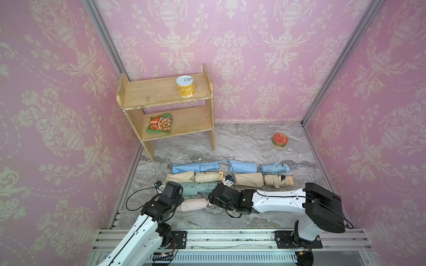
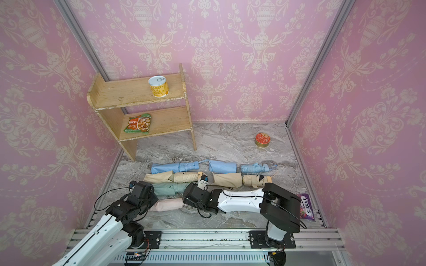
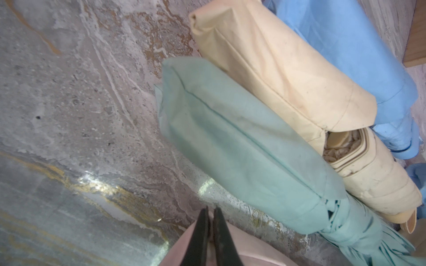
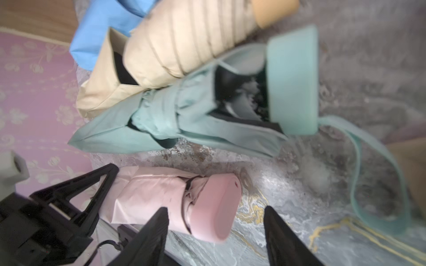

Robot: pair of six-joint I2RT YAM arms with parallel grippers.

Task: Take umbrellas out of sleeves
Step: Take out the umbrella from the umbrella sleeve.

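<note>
Pink umbrella (image 4: 221,195) lies in the near row, long axis left to right, handle poking rightward from the pink sleeve (image 1: 193,204). Left gripper (image 3: 211,210) pinches the sleeve's left end; right gripper (image 4: 216,208), jaws wide, faces the handle.

Umbrellas (image 1: 207,177) and sleeves (image 1: 243,167) in rows on table (image 1: 242,142), shelf (image 1: 149,92) behind

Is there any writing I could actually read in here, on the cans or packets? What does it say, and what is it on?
Purple packet: big white letters, seemingly "ROIS", turned sideways; uncertain.
Yellow can on the wooden shelf, top board: label print too small to read.
Orange and green snack packet, lower board: characters too small to read.
Red round tin: lid design blurred, unreadable.
</note>
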